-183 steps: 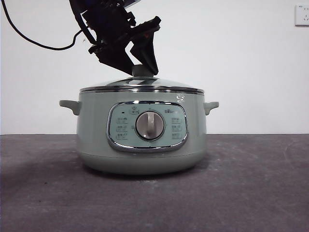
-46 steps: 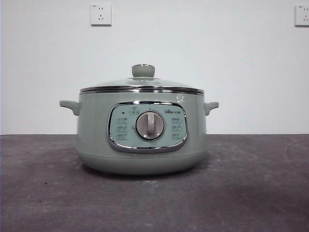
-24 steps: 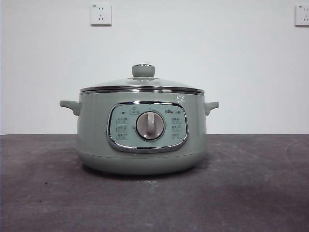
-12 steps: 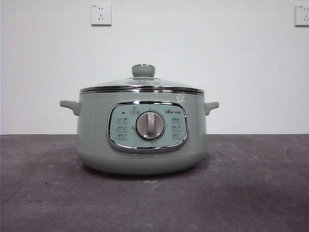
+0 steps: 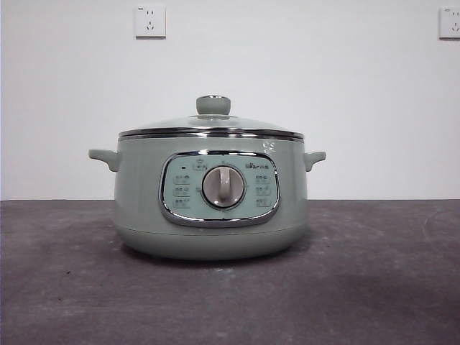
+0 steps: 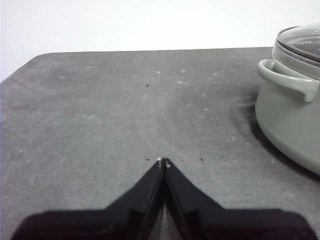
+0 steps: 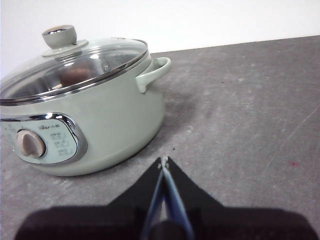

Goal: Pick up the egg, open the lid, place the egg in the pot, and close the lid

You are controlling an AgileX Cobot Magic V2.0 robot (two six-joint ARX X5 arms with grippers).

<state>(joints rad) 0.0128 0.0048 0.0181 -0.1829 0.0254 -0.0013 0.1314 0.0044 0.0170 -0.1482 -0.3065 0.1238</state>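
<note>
Egg (image 7: 75, 76) lies inside the pot (image 5: 210, 194), a reddish blur under the seated lid (image 7: 75, 65), seen only from the right wrist; the front view hides it. Fragile and smooth, it would need a gentle hold across its middle. Left gripper (image 6: 163, 161) and right gripper (image 7: 163, 160) rest closed and empty above the worktop (image 5: 374, 287).

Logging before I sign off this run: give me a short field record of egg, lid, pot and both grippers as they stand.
egg: reddish-brown shape seen through the glass, inside the pot
lid: seated on the pot, knob up
pot: upright on the table
left gripper: shut, empty, over bare table beside the pot
right gripper: shut, empty, apart from the pot
</note>
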